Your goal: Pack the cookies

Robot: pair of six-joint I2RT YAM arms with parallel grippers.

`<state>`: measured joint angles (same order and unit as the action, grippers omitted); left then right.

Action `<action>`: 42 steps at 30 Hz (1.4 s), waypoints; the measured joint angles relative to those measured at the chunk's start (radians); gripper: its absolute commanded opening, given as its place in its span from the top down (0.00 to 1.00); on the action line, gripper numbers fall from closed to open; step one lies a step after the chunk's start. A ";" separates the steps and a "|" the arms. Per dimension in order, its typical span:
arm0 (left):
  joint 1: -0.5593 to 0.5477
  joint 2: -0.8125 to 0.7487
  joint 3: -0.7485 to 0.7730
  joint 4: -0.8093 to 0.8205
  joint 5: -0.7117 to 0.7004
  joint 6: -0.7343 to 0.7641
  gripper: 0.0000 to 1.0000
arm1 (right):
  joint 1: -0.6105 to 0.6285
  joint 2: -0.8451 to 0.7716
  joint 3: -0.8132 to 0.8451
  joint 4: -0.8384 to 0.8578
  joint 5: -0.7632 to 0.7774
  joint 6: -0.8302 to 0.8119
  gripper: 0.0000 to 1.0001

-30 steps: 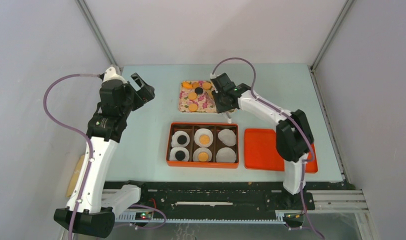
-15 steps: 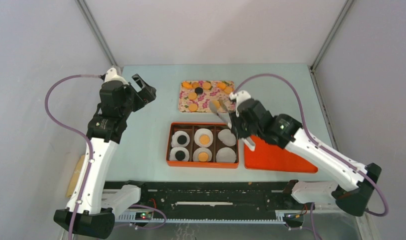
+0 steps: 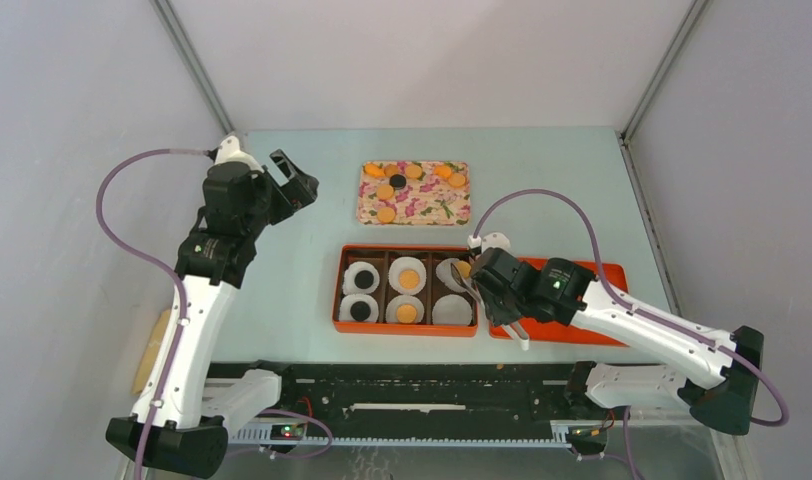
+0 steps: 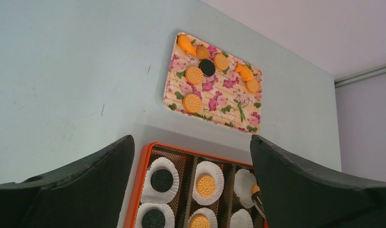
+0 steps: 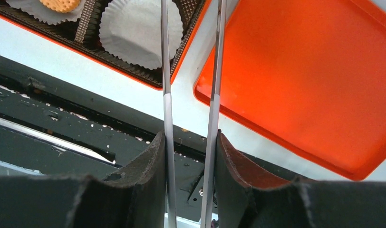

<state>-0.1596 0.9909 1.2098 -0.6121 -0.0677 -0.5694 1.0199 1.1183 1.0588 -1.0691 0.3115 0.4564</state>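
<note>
Several orange cookies (image 3: 386, 213) and a black one (image 3: 397, 181) lie on the flowered tray (image 3: 432, 205). The orange box (image 3: 338, 290) holds two black cookies (image 3: 362, 279) and two orange ones (image 3: 410, 280) in white paper liners. My right gripper (image 3: 494, 298) (image 5: 190, 137) is shut on metal tongs (image 5: 165, 71). The tongs' tips pinch an orange cookie (image 3: 464, 268) (image 4: 254, 189) over the box's top-right liner. The bottom-right liner (image 5: 134, 31) is bare. My left gripper (image 3: 297, 185) (image 4: 191, 142) hangs open above the table, left of the tray.
The orange lid (image 3: 610, 280) (image 5: 300, 71) lies flat just right of the box, under my right arm. The black rail (image 3: 432, 385) runs along the near table edge. Grey walls close in both sides and the back.
My right arm has swung from the flowered tray down to the box's right end, carrying an orange cookie in the tongs. The left arm has barely moved.
</note>
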 measured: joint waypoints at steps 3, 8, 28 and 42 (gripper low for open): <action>0.000 -0.005 0.000 0.000 0.000 0.000 0.04 | 0.003 0.002 -0.004 0.006 0.005 0.004 0.81; 0.000 -0.018 0.000 0.000 -0.003 0.000 0.04 | 0.003 0.028 -0.004 0.025 0.005 0.004 0.64; 0.000 -0.023 0.000 0.004 0.003 0.001 0.04 | 0.004 0.039 0.050 0.085 0.049 -0.008 0.45; 0.000 -0.023 0.000 0.005 0.014 0.001 0.04 | -0.069 0.140 0.080 0.145 0.053 -0.037 0.31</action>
<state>-0.1596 0.9680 1.2098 -0.6075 -0.0536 -0.5682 0.9508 1.2587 1.1393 -0.9241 0.3649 0.4194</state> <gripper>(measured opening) 0.963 0.631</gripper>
